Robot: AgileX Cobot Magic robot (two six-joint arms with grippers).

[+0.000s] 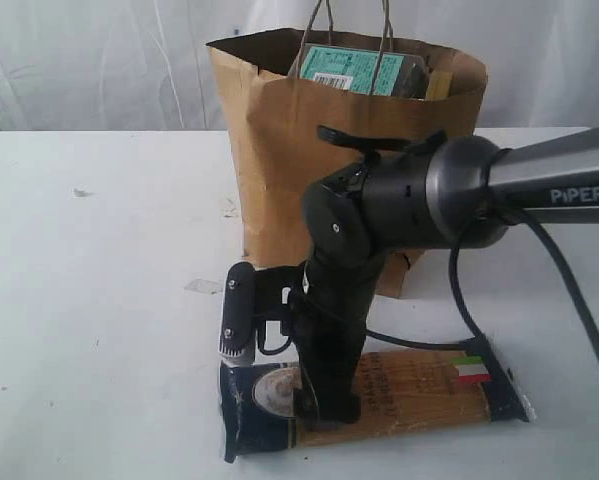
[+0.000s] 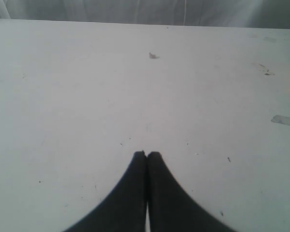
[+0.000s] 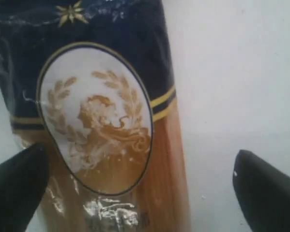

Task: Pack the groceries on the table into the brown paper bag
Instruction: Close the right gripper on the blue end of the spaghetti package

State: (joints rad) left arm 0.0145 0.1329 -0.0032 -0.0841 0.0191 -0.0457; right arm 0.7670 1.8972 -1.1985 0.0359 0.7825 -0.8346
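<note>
Exterior: the bag (image 1: pixel 269 150) stands upright on the table (image 1: pixel 99 300) with its top open and cord handles up. A carton (image 1: pixel 364 70) sticks out of the bag's mouth. The spaghetti pack (image 1: pixel 419 390) lies flat on the table just in front of the bag, on the camera side, not touching it. My right arm (image 1: pixel 539 185) crosses in front of the bag and bends down. The right gripper (image 1: pixel 324 405) points straight down onto the pack, just past its navy end. A tape scrap (image 1: pixel 204 286) sits near the bag's bottom corner. I can't see the left gripper here, so I can't place it relative to the bag

Left wrist: the left gripper (image 2: pixel 146 154) is closed tight, fingers pressed together with nothing between them. It hangs over bare table (image 2: pixel 86 96) marked with a few specks. A tape scrap (image 2: pixel 285 120) lies off to one side

Right wrist: the right gripper (image 3: pixel 142 183) is spread wide, holding nothing. The spaghetti pack (image 3: pixel 101 125) lies below, its white oval crest between the fingers (image 3: pixel 19 183). One finger overlaps the pack's edge; I can't tell if it touches. The other is well clear of the pack, over white table (image 3: pixel 222 72)
</note>
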